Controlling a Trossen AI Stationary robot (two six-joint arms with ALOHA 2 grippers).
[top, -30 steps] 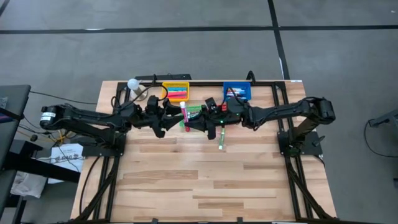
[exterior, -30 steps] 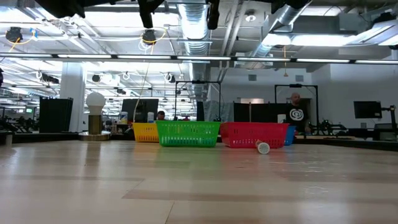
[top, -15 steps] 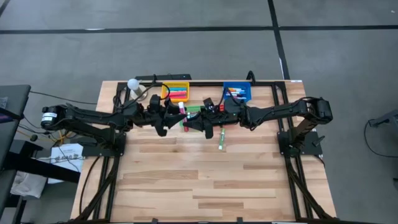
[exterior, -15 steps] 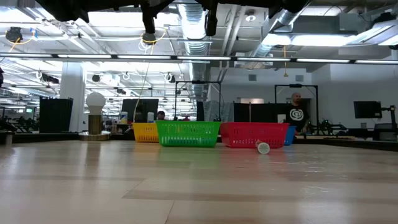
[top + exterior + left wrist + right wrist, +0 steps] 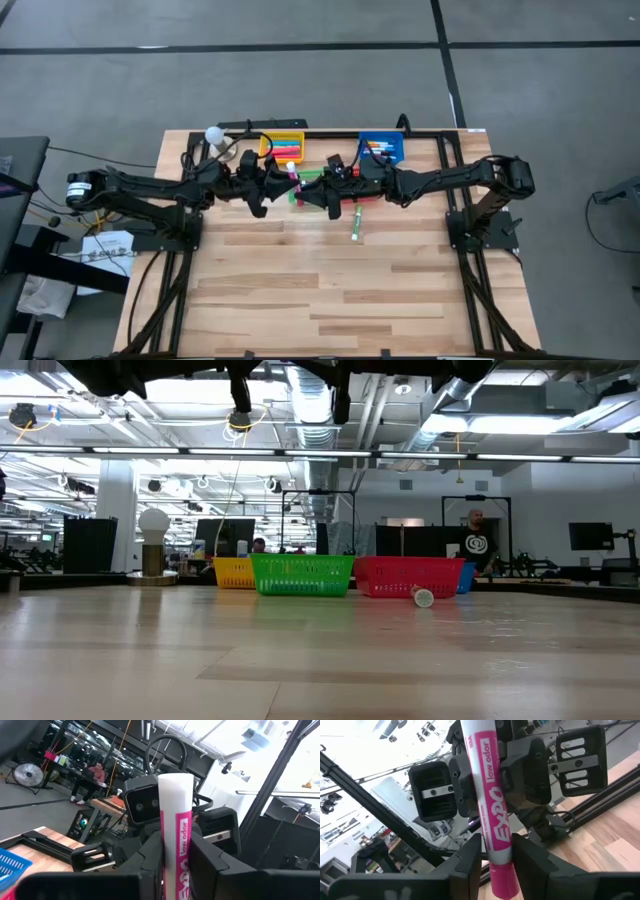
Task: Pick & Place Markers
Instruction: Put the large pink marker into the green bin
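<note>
A pink-and-white marker hangs in the air between my two arms, above the green basket. My left gripper reaches it from the table's left and is shut on it. My right gripper comes from the right, part open around it. In the left wrist view the marker stands between my own fingers, with the right arm's wrist behind it. The right wrist view shows the marker with both grippers on it. A green marker lies flat on the table. My left gripper pinches the marker's barrel between its two fingers, level from the table's left and across the marker. The marker is clear of the table, its white end sticking out past the fingers. My right gripper has the marker's barrel just above the pink cap end between its two fingers, level from the table's right and across the marker. It is nearer the pink end than the left gripper. The marker is lifted clear.
Along the far edge stand a yellow basket holding markers, the green one, a red basket and a blue basket holding markers. A lamp with a white globe is at the far left. The wooden table's near half is bare.
My left gripper has stayed nearly in place, at the pink marker that my right gripper was holding, and has taken hold of it. The marker has stayed in the air over the green basket.
</note>
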